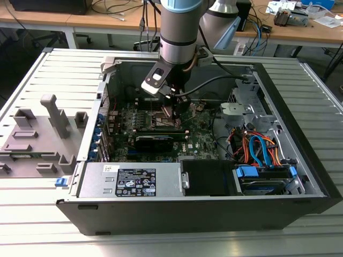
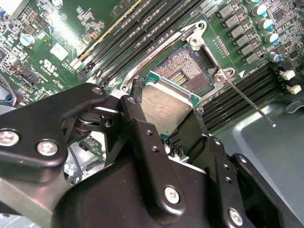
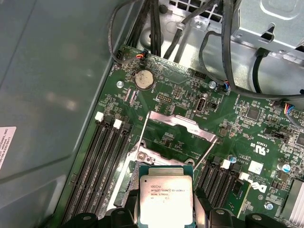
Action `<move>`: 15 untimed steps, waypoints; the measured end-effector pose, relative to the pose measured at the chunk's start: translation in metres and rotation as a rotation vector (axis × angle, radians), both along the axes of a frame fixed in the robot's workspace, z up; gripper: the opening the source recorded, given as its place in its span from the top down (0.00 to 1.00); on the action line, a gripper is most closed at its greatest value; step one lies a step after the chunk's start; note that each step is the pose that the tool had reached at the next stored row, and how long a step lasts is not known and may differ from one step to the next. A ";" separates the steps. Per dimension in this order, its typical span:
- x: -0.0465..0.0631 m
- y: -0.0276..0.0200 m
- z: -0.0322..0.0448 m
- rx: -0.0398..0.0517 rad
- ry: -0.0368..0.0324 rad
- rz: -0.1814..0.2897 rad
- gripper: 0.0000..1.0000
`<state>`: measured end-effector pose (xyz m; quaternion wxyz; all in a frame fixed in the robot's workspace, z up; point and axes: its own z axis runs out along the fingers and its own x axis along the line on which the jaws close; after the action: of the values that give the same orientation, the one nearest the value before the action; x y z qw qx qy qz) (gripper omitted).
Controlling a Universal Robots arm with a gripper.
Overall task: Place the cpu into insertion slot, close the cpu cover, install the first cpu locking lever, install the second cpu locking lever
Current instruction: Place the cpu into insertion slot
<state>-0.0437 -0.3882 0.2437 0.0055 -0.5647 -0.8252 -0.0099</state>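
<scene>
My gripper is shut on the cpu, a small square chip with a pale silver top, one black finger on each of two opposite edges. The chip hangs tilted just above and beside the open insertion slot, whose bare pin field shows. In the first wrist view the cpu sits between the fingers, and the cpu cover, a silvery windowed frame, stands raised beyond the socket. A thin locking lever sticks out free. In the exterior view the gripper is low inside the open computer case.
Memory slots flank the socket on both sides. Black cables hang over the board's far end. The case holds a power supply and a drive bay with orange and blue cables. A grey fixture stands on the table at the exterior view's left.
</scene>
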 end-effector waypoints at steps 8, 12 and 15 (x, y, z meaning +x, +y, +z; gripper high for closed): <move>0.000 0.0000 -0.0008 0.0000 0.0000 -0.016 0.45; 0.000 0.0000 -0.0010 0.0000 0.0001 -0.038 0.45; 0.000 0.0000 -0.0012 0.0000 0.0001 -0.054 0.45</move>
<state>-0.0437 -0.3882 0.2425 0.0052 -0.5869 -0.8096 -0.0101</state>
